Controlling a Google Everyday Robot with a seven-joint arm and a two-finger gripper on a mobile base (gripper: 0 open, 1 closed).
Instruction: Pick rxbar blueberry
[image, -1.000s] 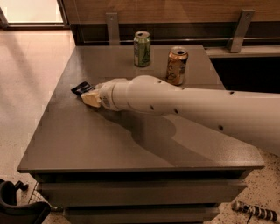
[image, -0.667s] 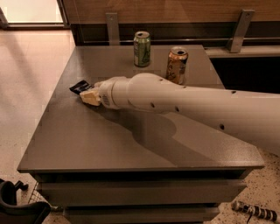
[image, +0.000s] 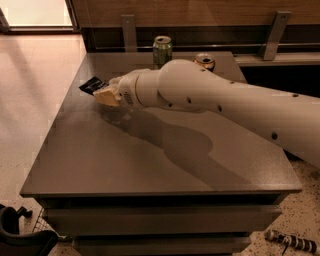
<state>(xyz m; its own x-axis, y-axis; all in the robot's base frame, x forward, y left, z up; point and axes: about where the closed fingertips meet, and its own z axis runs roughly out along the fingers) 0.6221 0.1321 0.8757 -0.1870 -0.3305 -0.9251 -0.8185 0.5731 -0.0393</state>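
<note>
Rxbar: dark flat wrapper at the far left of the worktop, near the left edge. Its right end sits at the tip of the tool; its left end projects freely toward the worktop's left edge. It appears tilted and raised slightly off the surface.

Tool: closed on the right end of the wrapper, with one tan finger pad visible in contact with it. The tool points left, low over the worktop.

Arm: white, entering from the right edge and running diagonally across the worktop to the tool. Its shadow lies on the surface directly below and in front of it.

Green can: upright at the back of the worktop, behind the arm and well apart from the wrapper.

Orange can: upright to the right of the green can. Only its top is visible; the arm covers the rest.

Brackets: two metal uprights on the wall behind the worktop.
</note>
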